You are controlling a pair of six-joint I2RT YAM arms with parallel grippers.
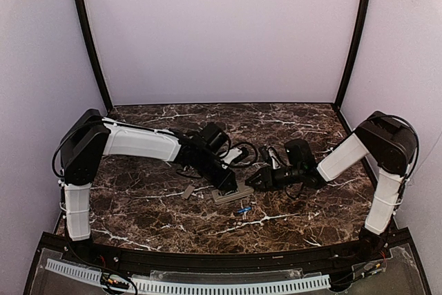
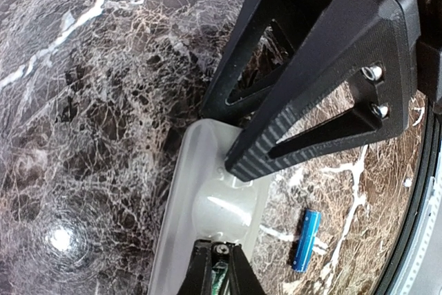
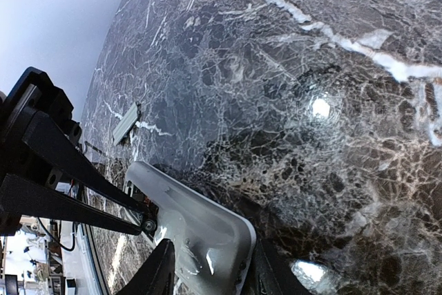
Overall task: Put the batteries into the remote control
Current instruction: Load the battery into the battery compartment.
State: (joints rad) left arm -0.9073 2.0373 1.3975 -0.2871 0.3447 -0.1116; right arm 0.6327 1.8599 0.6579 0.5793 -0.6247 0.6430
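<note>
Early going here, I reckon. The remote control [image 3: 200,219] lies grey back up on the tabletop [image 1: 138,219], with the right gripper [image 3: 214,273] clamped across one end. The left gripper [image 2: 222,139] is pinched nearly closed, tips at the recess. One battery [image 2: 306,240] lies loose just beside the remote. No blue shows inside the recess, so loading is yet to be done.

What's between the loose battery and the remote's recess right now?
The left gripper: its tips rest on the remote control's grey back, at the recess. The battery lies on the table beside it; nothing else intervenes.
</note>
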